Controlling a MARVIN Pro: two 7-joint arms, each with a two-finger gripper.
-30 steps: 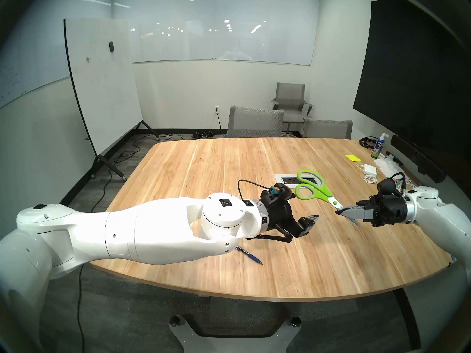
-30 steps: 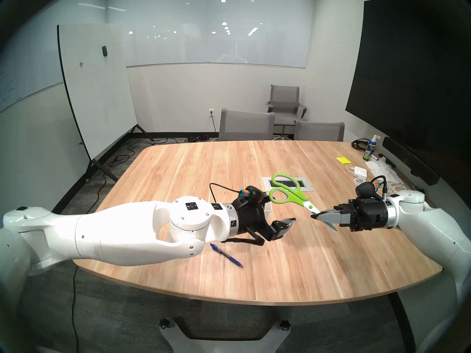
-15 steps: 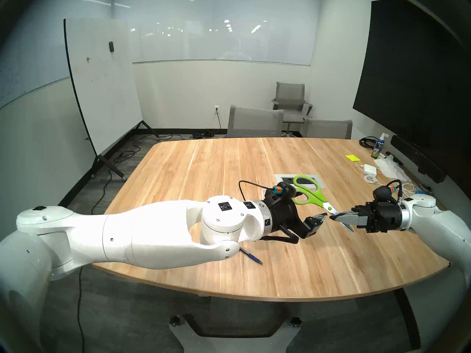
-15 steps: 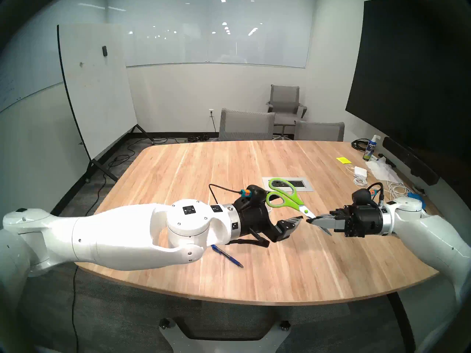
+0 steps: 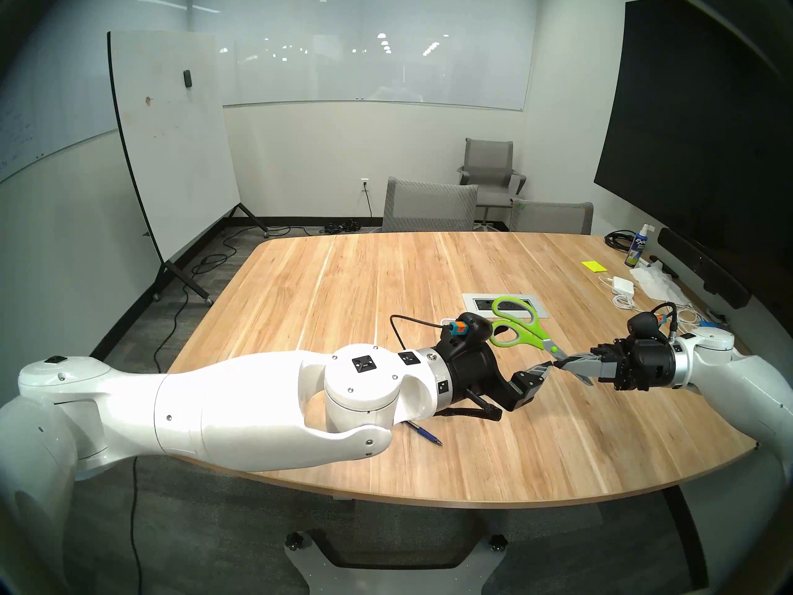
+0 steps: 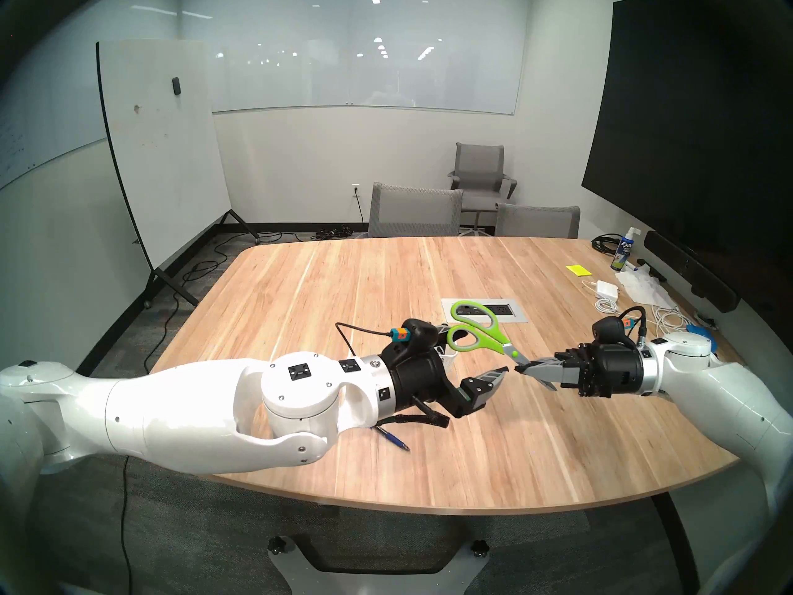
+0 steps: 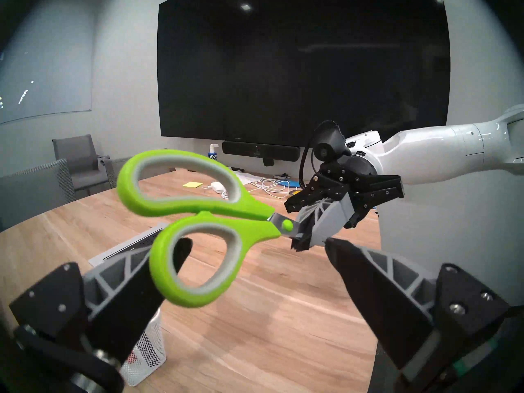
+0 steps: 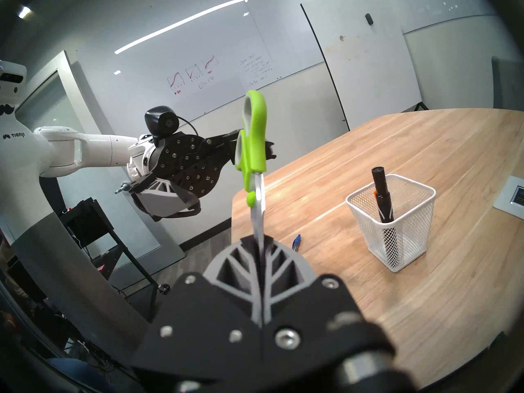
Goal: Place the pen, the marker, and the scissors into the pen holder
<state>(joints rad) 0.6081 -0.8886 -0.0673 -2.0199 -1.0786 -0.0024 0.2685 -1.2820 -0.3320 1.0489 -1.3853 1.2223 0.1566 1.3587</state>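
Two white robot arms meet above a wooden worktop (image 5: pixel 386 280) in a meeting room. The right tool (image 5: pixel 566 363) is clamped fully shut on the silver blades of the scissors (image 5: pixel 521 330), holding them in the air roughly level, with the lime-green and grey loop handles pointing toward the left arm. The left tool (image 7: pixel 255 284) stands wide open, its two fingers on either side of the lower handle loop but not pressing it; in its own wrist view one finger (image 7: pixel 127 293) shows through the loop.

The white mesh pen holder (image 8: pixel 397 222) stands on the worktop below the left arm, near the middle, with a thick black marker (image 8: pixel 382 196) already upright inside. The pen (image 5: pixel 425 433) lies flat close to the near edge, partly hidden under the left arm, not yet picked up.

The step in hand looks like a handover of the scissors from right arm to left. The next move probably calls for the left tool to close on the handles, and only then for the right tool to let go of the blades. After that the scissors need turning blades-down above the holder. The pen remains for later.
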